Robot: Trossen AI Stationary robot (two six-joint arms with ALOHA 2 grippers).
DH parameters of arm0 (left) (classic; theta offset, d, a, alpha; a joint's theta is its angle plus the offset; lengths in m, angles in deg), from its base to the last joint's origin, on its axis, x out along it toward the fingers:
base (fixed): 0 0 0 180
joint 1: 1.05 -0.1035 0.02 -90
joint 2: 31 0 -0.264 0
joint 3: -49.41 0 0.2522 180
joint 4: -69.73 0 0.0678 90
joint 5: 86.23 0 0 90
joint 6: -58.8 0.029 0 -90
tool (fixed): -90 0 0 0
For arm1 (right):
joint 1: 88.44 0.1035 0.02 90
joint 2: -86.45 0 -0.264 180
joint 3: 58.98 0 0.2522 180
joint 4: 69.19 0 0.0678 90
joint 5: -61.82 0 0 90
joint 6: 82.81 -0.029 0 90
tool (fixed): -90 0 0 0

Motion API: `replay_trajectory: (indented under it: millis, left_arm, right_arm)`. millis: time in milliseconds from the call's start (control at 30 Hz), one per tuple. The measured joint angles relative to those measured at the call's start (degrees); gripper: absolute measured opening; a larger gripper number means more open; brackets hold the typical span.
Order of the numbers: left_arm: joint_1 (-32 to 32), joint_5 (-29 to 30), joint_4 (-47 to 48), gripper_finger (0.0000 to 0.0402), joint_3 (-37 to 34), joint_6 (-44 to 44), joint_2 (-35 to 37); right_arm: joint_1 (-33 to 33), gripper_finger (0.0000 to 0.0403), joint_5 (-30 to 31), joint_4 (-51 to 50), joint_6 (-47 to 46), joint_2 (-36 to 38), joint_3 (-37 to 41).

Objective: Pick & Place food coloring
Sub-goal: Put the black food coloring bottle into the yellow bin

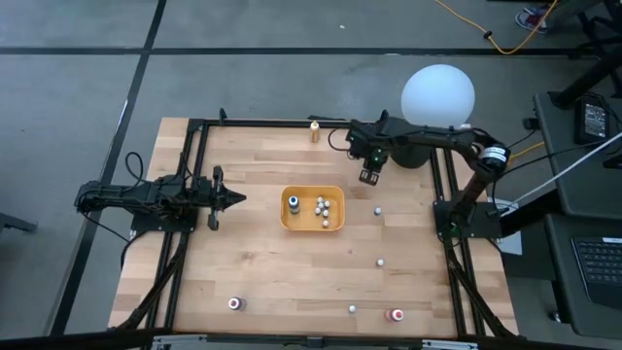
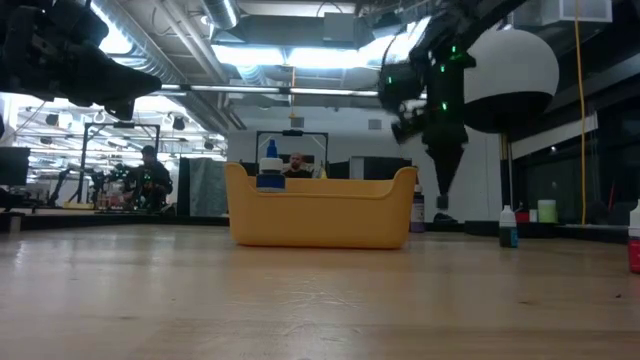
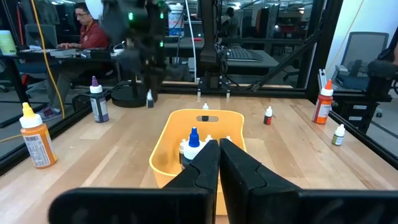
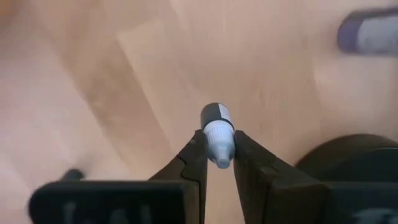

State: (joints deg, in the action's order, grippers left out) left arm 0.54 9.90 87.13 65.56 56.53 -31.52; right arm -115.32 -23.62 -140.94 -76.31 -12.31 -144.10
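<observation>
On the wooden desk [image 1: 292, 272], listed by descending size:

1. Globe lamp [image 1: 438, 95], white, at the far right corner of the desk, just beside the right arm.
2. Tray [image 1: 312, 226], orange-yellow, rectangular, mid-desk; holds several small food coloring bottles, among them a blue-capped bottle [image 1: 293, 203].
3. Left end effector [image 1: 231, 198], fingers pressed together with nothing between them, waiting to the left of the tray and pointed at it.
4. Right end effector [image 1: 369, 175], raised over the desk between the lamp and the tray; fingers pinched on a food coloring bottle [image 4: 217, 132], white-capped, gripped at the cap and neck with its dark-banded body hanging past the fingertips.
5. Loose bottles: an amber bottle [image 1: 315, 131] at the far edge; small white bottles [image 1: 378, 210] right of the tray; a red-capped bottle [image 1: 396, 315] at the near edge.

Risk, as judged: the hold sits high on a narrow tapered cap, so the bottle could swivel or slip free during carriage and drop short of the tray. A low pass could also clip the tray's rim.
</observation>
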Motion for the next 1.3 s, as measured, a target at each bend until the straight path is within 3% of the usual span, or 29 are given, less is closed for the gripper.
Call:
replay_trajectory:
  millis: [367, 633, 933, 1300]
  left_arm:
    - [-0.02, 0.0, 0.0, 0.0008, 0.0, 0.0, 0.0]
    - [-0.02, 0.0, 0.0, 0.0008, 0.0, 0.0, 0.0]
    - [-0.01, 0.0, 0.0, 0.001, 0.0, 0.01, 0.0]
    - [-0.02, 0.0, -0.02, 0.0007, 0.0, 0.0, 0.0]
  right_arm:
    - [8.5, 0.0059, -3.25, -8.5, 0.64, 4.15, -11.13]
    - [17.07, 0.007, -3.28, -8.3, 1.27, 3.99, -18.76]
    - [24.68, 0.0067, -3.24, -8.25, 0.57, -1.54, -24.96]
    - [26.97, 0.0069, -4.72, -8.08, -4.45, -9.24, -24.99]
